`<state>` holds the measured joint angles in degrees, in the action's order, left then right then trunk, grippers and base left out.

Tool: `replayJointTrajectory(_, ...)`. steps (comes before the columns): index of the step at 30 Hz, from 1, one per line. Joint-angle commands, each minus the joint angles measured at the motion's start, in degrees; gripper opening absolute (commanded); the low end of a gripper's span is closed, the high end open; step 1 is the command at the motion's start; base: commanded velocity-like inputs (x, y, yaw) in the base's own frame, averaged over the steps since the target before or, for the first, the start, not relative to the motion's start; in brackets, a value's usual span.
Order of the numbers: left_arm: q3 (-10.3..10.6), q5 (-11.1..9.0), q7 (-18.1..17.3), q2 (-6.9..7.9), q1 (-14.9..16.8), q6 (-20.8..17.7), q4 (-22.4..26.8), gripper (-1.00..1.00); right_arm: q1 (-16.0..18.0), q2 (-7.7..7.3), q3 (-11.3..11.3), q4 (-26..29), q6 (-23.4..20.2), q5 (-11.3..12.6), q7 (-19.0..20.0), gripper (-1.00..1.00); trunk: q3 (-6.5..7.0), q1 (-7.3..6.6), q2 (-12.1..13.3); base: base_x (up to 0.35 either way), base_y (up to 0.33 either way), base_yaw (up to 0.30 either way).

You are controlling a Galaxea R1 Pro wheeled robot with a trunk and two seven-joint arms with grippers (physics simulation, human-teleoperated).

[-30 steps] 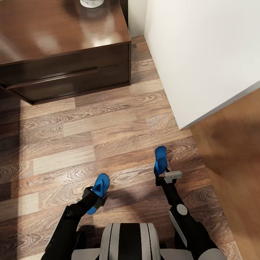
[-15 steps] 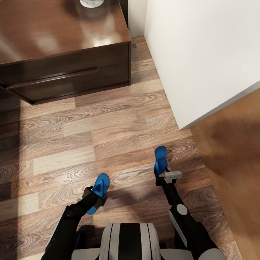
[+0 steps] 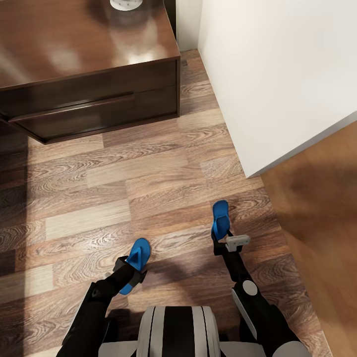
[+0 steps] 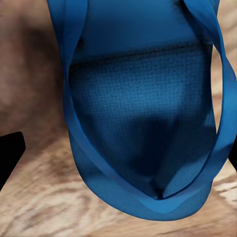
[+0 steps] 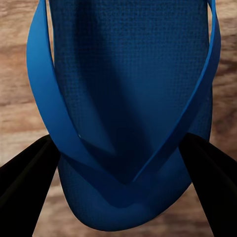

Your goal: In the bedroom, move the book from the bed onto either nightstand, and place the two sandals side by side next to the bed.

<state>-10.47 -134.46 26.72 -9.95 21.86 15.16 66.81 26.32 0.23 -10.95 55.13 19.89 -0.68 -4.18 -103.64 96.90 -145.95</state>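
So we're looking down at the wood-plank floor [image 3: 148, 178] with one blue sandal in each arm. The left end effector [image 3: 130, 270] is clamped on the left sandal [image 3: 136, 263], which sticks out forward from it over the floor, toe pointing away from us. The right end effector [image 3: 221, 242] has the right sandal [image 3: 219, 218] the same way, toe forward, and this one sits nearer the white wall [image 3: 267, 74]. The two sandals are well apart, with bare planks between them.

In the left wrist view the sandal [image 4: 143, 123] fills most of the frame, straps meeting in a V near the toe, with a dark fingertip [image 4: 10, 153] at the edge. The right wrist view shows its sandal [image 5: 123, 113] between two dark fingers [image 5: 29, 187] pressing in at the sides; we can't quite tell if either sole touches the floor.

Up ahead is the nightstand [image 3: 94, 99], glossy dark brown with two wide drawers, and a small white round thing [image 3: 125, 4] on top at the far edge.
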Motion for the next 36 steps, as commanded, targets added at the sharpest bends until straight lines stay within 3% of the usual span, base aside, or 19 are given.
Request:
replayJointTrajectory(1, -0.1, -0.5, 0.1, -0.05, 0.0, 0.4, 0.1, 1.00, 0.0, -0.05, -0.1, -3.2, 0.1, 0.2, -0.5, -1.00, -0.03, 0.01, 0.0, 0.000, 0.000, 0.000)
replayJointTrajectory(11, -0.1, -0.5, 0.1, -0.05, 0.0, 0.1, -0.8, 1.00, 0.0, -0.05, -0.1, -3.2, 0.1, 0.3, -0.5, -1.00, -0.03, 0.01, 0.0, 0.000, 0.000, 0.000)
replayJointTrajectory(13, -0.1, -0.5, 0.1, -0.05, 0.0, -1.0, -2.3, 1.00, 0.0, -0.05, -0.1, -3.2, 0.1, 0.4, -0.5, -1.00, -0.03, 0.01, 0.0, 0.000, 0.000, 0.000)
replayJointTrajectory(15, 0.0, -0.5, 0.1, -0.05, 0.0, -4.5, -5.2, 1.00, 0.0, -0.04, -0.1, -3.2, 0.1, 0.5, -0.5, -1.00, -0.03, 0.01, 0.0, 0.000, 0.000, 0.000)
replayJointTrajectory(19, 0.0, -0.5, 0.0, -0.05, 0.0, -6.7, -6.7, 1.00, 0.0, -0.04, -0.1, -3.2, 0.1, 0.5, -0.5, -1.00, -0.03, 0.01, 0.0, 0.000, 0.000, 0.000)
replayJointTrajectory(36, 0.0, -0.5, -0.2, -0.05, 0.0, -7.3, -7.8, 1.00, 0.0, 0.03, -0.1, -3.2, 0.1, 0.3, -0.5, -1.00, -0.03, 0.01, 0.0, 0.000, 0.000, 0.000)
